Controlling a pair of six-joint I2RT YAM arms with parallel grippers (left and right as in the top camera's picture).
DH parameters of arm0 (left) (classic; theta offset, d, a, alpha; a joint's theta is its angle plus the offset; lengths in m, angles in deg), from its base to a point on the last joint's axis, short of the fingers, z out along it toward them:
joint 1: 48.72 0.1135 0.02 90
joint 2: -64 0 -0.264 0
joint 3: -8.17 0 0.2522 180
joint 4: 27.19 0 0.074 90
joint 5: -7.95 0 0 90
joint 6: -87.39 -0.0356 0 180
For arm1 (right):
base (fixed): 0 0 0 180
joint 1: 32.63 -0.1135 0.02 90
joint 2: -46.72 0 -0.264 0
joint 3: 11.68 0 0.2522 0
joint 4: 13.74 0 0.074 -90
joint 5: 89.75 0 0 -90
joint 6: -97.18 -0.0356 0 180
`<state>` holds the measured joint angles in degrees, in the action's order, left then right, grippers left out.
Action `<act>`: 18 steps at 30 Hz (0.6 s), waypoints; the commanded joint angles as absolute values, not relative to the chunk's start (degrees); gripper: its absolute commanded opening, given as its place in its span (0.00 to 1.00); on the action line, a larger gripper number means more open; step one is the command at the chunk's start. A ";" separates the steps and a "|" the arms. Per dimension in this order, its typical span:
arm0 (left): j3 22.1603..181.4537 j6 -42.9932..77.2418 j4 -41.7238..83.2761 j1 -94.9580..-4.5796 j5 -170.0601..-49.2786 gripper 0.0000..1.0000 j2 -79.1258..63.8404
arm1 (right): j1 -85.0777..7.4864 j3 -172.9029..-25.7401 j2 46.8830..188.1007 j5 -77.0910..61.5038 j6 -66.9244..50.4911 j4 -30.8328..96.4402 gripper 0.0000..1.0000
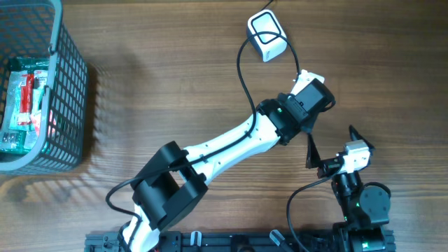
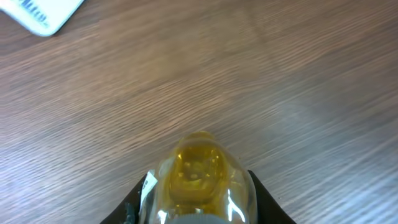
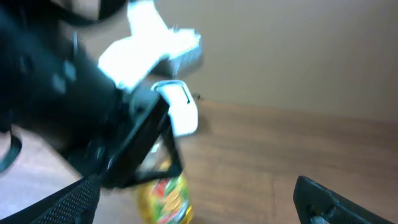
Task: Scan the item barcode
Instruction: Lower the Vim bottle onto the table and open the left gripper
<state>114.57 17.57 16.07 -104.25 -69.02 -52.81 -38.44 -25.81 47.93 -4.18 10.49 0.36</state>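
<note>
Yellow bottle (image 2: 198,177) held between left jaws; white scanner (image 1: 267,36) lies near.

Left arm (image 1: 231,143) reaches toward two o'clock, jaws clamped on a bottle (image 2: 198,180); right arm (image 1: 360,199) sits at five o'clock, jaws wide apart.

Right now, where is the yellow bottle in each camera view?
Overhead: not visible, hidden beneath the left claw.
Left wrist: yellow bottle at bottom centre, gripped in that claw.
Right wrist: lower left of centre, below the blurred left claw.
Shared landmark: white scanner, top centre overhead, top-left corner in left wrist, apparently left of centre in right wrist.
</note>
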 commanded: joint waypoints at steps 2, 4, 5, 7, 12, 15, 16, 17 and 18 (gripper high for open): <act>114.94 15.58 17.18 -104.29 -65.91 0.19 -54.32 | -38.39 -25.74 47.15 -3.26 10.14 -0.04 1.00; 114.92 15.58 17.55 -104.29 -65.91 0.20 -54.32 | -38.39 -25.74 47.15 -3.26 10.14 -0.04 1.00; 114.88 15.58 17.64 -104.29 -65.89 0.20 -54.32 | -38.39 -25.74 47.15 -3.26 10.14 -0.06 1.00; 114.83 15.58 17.71 -104.25 -65.89 0.20 -54.32 | -38.39 -25.74 47.15 -3.26 10.14 -0.06 1.00; 114.81 15.61 18.71 -104.27 -65.91 0.20 -54.43 | -38.39 -25.74 47.15 -3.26 10.14 -0.04 1.00; 114.79 15.58 19.02 -104.25 -65.91 0.25 -54.65 | -38.39 -25.74 47.15 -3.26 10.17 -0.06 1.00; 114.79 15.61 19.04 -104.25 -65.91 0.27 -54.73 | -38.39 -25.74 47.15 -3.26 10.14 -0.06 1.00; 114.79 15.61 19.04 -104.25 -65.91 0.28 -54.78 | -38.39 -25.74 47.15 -3.26 10.14 -0.06 1.00; 114.77 15.61 19.06 -104.31 -65.91 0.31 -54.86 | -38.39 -25.74 47.15 -3.26 10.17 -0.04 1.00</act>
